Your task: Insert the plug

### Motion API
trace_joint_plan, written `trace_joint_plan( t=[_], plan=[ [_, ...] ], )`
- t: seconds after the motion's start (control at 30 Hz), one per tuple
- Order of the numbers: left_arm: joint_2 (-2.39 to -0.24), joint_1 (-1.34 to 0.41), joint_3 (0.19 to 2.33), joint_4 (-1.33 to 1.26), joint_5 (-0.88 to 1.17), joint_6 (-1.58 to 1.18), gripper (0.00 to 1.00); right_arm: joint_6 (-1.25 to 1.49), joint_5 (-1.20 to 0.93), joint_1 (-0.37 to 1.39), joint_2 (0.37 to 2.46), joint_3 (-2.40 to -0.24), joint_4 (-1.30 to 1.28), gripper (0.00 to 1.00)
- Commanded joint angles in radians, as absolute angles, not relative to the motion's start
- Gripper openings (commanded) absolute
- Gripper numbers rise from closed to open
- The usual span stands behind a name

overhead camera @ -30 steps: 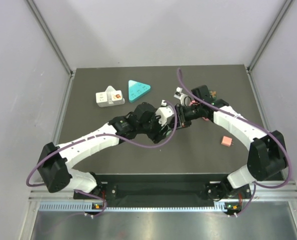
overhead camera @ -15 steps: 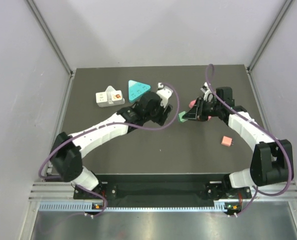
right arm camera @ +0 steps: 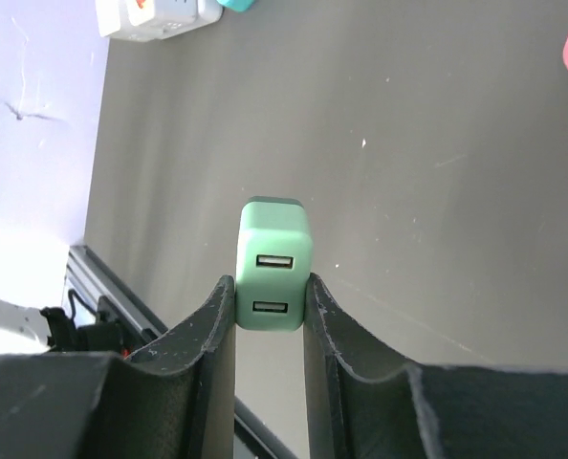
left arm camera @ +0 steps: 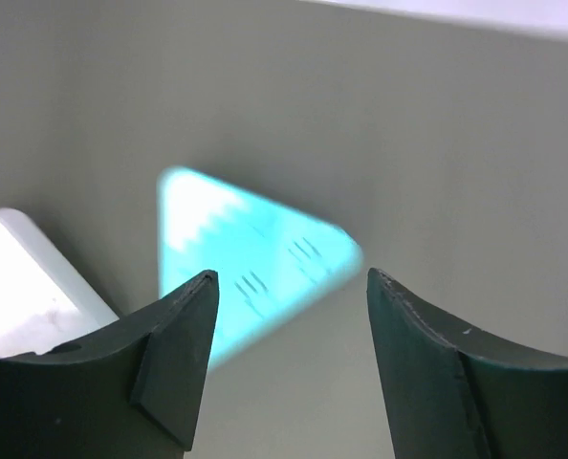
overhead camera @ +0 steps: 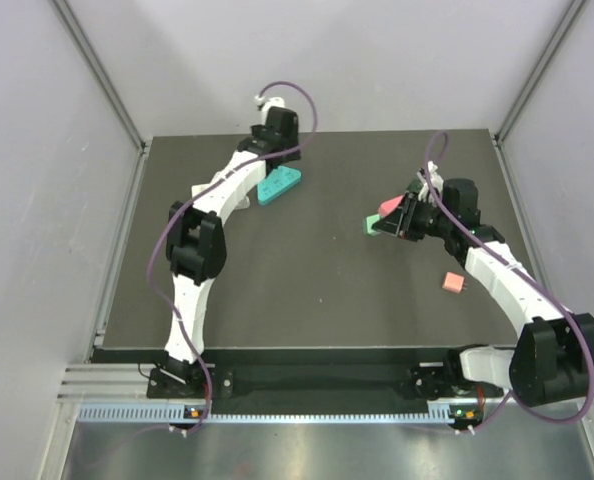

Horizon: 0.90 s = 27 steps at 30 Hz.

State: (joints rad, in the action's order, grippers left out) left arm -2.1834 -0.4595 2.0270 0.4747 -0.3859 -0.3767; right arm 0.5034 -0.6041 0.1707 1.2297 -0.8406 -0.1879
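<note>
Two arms on my screen, and only the right one has anything in it. The right gripper (right arm camera: pixel 270 298) is clamped on the green plug (right arm camera: pixel 275 273), one finger pressed to each side. The plug's face with two USB slots is turned toward the wrist camera. From above, the green plug (overhead camera: pixel 373 227) sits toward 3 o'clock of the table's (overhead camera: pixel 307 300) middle, poking out of the right gripper (overhead camera: pixel 392 225) at its 9 o'clock. A pink piece (overhead camera: pixel 387 207) lies just beside the plug at its 1 o'clock. A small salmon plug (overhead camera: pixel 454 283) rests alone on the mat at 4 o'clock, well apart from both.

My left arm is stretched out toward 11 o'clock. The left gripper (left arm camera: pixel 291 287) has its fingers (left arm camera: pixel 174 354) spread apart with nothing between them. Through the gap I see the teal triangular piece (left arm camera: pixel 251 273), blurred, and the white socket block (left arm camera: pixel 26 287) at its 9 o'clock. From above, the white socket block (overhead camera: pixel 212 195) is partly hidden behind that arm, near the teal triangular piece (overhead camera: pixel 277 185) and far from the plug.
</note>
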Motion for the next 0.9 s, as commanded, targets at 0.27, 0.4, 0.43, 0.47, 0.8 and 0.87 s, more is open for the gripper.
trace_joint_plan(
  t=[0.27, 0.4, 0.43, 0.47, 0.8, 0.87],
  plan=[
    [-2.425, -0.273, 2.198, 0.347, -0.338, -0.560, 0.79, 0.486, -0.574, 0.196, 1.262, -0.907, -0.110, 0.00],
    [-2.474, -0.273, 2.221, 0.319, -0.279, -0.571, 0.77, 0.488, -0.581, 0.199, 1.290, -0.913, -0.097, 0.00],
    [-2.480, -0.272, 2.218, 0.313, -0.256, -0.583, 0.76, 0.488, -0.581, 0.201, 1.299, -0.913, -0.092, 0.00],
    [-2.493, -0.272, 2.218, 0.310, -0.249, -0.591, 0.75, 0.489, -0.583, 0.202, 1.301, -0.914, -0.091, 0.00],
    [-2.332, -0.311, 1.924, 0.310, -0.152, -0.753, 0.61, 0.446, -0.526, 0.213, 1.296, -0.934, -0.170, 0.00],
    [-2.246, -0.337, 1.794, 0.290, -0.156, -0.796, 0.59, 0.436, -0.503, 0.215, 1.287, -0.936, -0.205, 0.00]
  ],
)
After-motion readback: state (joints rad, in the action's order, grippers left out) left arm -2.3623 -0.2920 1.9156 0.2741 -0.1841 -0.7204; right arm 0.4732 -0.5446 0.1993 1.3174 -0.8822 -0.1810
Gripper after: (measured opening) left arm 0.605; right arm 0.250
